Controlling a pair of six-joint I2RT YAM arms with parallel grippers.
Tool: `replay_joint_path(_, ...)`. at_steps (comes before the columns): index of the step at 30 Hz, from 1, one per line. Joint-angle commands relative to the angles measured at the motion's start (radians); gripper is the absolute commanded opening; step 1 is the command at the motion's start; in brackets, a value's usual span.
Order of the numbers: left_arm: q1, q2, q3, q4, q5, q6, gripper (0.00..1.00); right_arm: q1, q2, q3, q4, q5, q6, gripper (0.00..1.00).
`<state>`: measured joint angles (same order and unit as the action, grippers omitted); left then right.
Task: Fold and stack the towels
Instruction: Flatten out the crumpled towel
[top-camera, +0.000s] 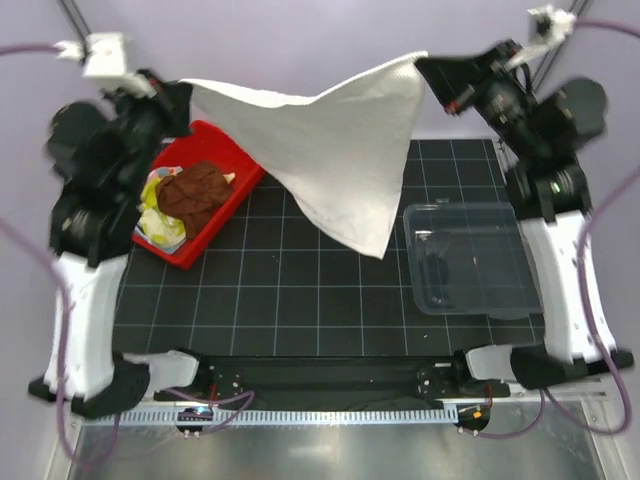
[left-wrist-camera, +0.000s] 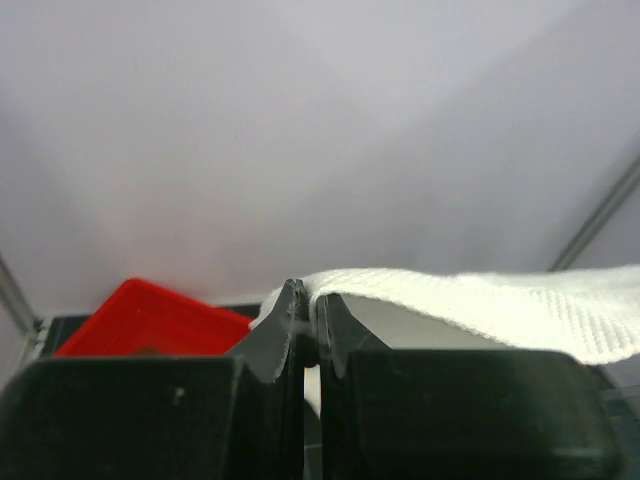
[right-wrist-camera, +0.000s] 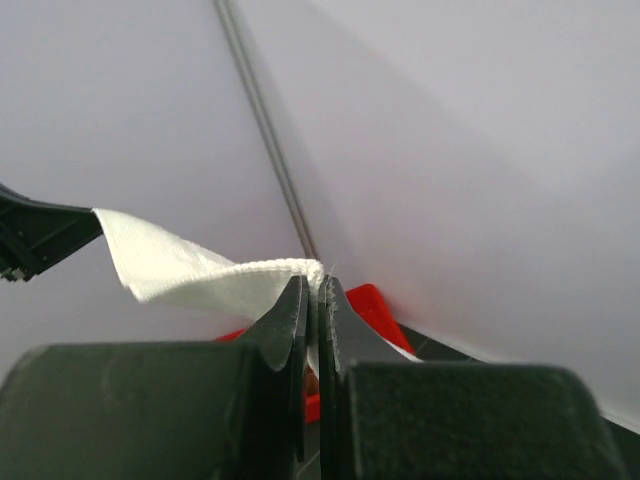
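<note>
A: Left hand (left-wrist-camera: 308, 300) up close, pinched tight on one top corner of white towel (top-camera: 340, 150). Right hand (right-wrist-camera: 313, 290) clamped on the other corner.
B: Stretched high between both arms, sagging mid-span, lower tip hanging toward counter (top-camera: 300, 290), contact hard to judge. Looks like the spreading-out step, no fold made yet.
A: Over in red tray (top-camera: 190, 255), brown towel (top-camera: 195, 192) and yellow-green towel (top-camera: 160, 225) heaped, waiting.
B: Next, probably: lower and lay flat on counter between tray and clear bin (top-camera: 470, 207), keeping both corners level and taut, grips unbroken until cloth settles.
</note>
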<state>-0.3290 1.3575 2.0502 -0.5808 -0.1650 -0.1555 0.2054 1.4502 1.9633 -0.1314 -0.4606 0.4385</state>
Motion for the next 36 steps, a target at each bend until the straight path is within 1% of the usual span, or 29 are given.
replay_joint_path(1, 0.004, -0.258, -0.086, 0.137, 0.143, -0.122, 0.0, 0.006, -0.337, -0.156, 0.164, -0.071, 0.098, 0.01)
replay_joint_path(2, 0.004, -0.296, -0.1, 0.147, 0.162, -0.139, 0.0, 0.008, -0.378, -0.187, 0.176, -0.088, 0.118, 0.01)
replay_joint_path(3, 0.004, -0.322, -0.113, 0.154, 0.209, -0.162, 0.0, 0.006, -0.411, -0.226, 0.188, -0.096, 0.137, 0.01)
replay_joint_path(4, 0.004, -0.345, -0.119, 0.163, 0.241, -0.209, 0.0, 0.006, -0.474, -0.239, 0.194, -0.101, 0.179, 0.01)
replay_joint_path(6, 0.004, -0.388, -0.116, 0.182, 0.327, -0.258, 0.0, 0.008, -0.516, -0.245, 0.211, -0.098, 0.218, 0.01)
replay_joint_path(8, 0.004, -0.4, -0.078, 0.183, 0.36, -0.305, 0.0, 0.006, -0.55, -0.218, 0.217, -0.079, 0.258, 0.01)
replay_joint_path(10, 0.007, -0.408, -0.058, 0.18, 0.355, -0.319, 0.0, 0.008, -0.554, -0.182, 0.21, -0.06, 0.269, 0.01)
replay_joint_path(12, 0.008, -0.409, -0.023, 0.174, 0.319, -0.316, 0.0, 0.006, -0.544, -0.127, 0.181, -0.038, 0.266, 0.01)
replay_joint_path(14, 0.008, -0.39, 0.016, 0.132, 0.299, -0.29, 0.0, 0.006, -0.527, -0.092, 0.158, -0.009, 0.25, 0.01)
replay_joint_path(15, 0.008, -0.362, 0.065, 0.116, 0.291, -0.277, 0.0, 0.008, -0.502, -0.066, 0.142, -0.003, 0.243, 0.01)
replay_joint_path(17, 0.008, -0.333, 0.097, 0.079, 0.276, -0.247, 0.0, 0.008, -0.478, -0.044, 0.138, -0.001, 0.241, 0.01)
replay_joint_path(19, 0.008, -0.293, 0.111, 0.064, 0.24, -0.227, 0.0, 0.006, -0.436, -0.03, 0.141, -0.001, 0.24, 0.01)
replay_joint_path(20, 0.008, -0.279, 0.11, 0.058, 0.192, -0.21, 0.0, 0.008, -0.42, -0.03, 0.142, -0.001, 0.233, 0.01)
replay_joint_path(21, 0.008, -0.243, 0.11, 0.053, 0.173, -0.178, 0.0, 0.008, -0.386, -0.03, 0.142, 0.005, 0.212, 0.01)
replay_joint_path(23, 0.008, -0.19, 0.122, 0.044, 0.069, -0.133, 0.0, 0.008, -0.335, -0.018, 0.138, 0.011, 0.181, 0.01)
replay_joint_path(24, 0.008, -0.16, 0.131, 0.045, 0.044, -0.087, 0.0, 0.008, -0.279, -0.011, 0.106, 0.023, 0.133, 0.01)
replay_joint_path(25, 0.008, -0.085, 0.151, 0.048, 0.021, -0.07, 0.0, 0.008, -0.249, -0.003, 0.098, 0.031, 0.111, 0.01)
replay_joint_path(27, 0.008, -0.006, 0.185, 0.049, 0.018, -0.036, 0.0, 0.008, -0.19, 0.003, 0.095, 0.049, 0.068, 0.01)
replay_joint_path(28, 0.01, 0.067, 0.198, 0.062, 0.03, -0.03, 0.0, 0.008, -0.13, 0.003, 0.096, 0.05, 0.028, 0.01)
replay_joint_path(30, 0.01, 0.126, 0.196, 0.097, 0.044, -0.018, 0.0, 0.005, -0.059, 0.003, 0.101, 0.063, -0.024, 0.01)
replay_joint_path(31, 0.015, 0.15, 0.194, 0.14, 0.042, -0.012, 0.0, 0.0, -0.03, 0.003, 0.107, 0.065, -0.044, 0.01)
replay_joint_path(32, 0.018, 0.207, 0.195, 0.163, 0.039, -0.007, 0.0, -0.007, 0.046, 0.006, 0.125, 0.054, -0.067, 0.01)
replay_joint_path(33, 0.024, 0.235, 0.2, 0.186, 0.038, -0.004, 0.0, -0.018, 0.086, 0.017, 0.163, 0.047, -0.072, 0.01)
replay_joint_path(34, 0.039, 0.265, 0.211, 0.223, 0.042, -0.001, 0.0, -0.038, 0.134, 0.037, 0.171, 0.028, -0.081, 0.01)
replay_joint_path(35, 0.045, 0.341, 0.255, 0.234, 0.047, 0.004, 0.0, -0.043, 0.221, 0.092, 0.182, 0.014, -0.096, 0.01)
replay_joint_path(36, 0.05, 0.38, 0.284, 0.24, 0.05, 0.005, 0.0, -0.049, 0.272, 0.123, 0.185, 0.002, -0.104, 0.01)
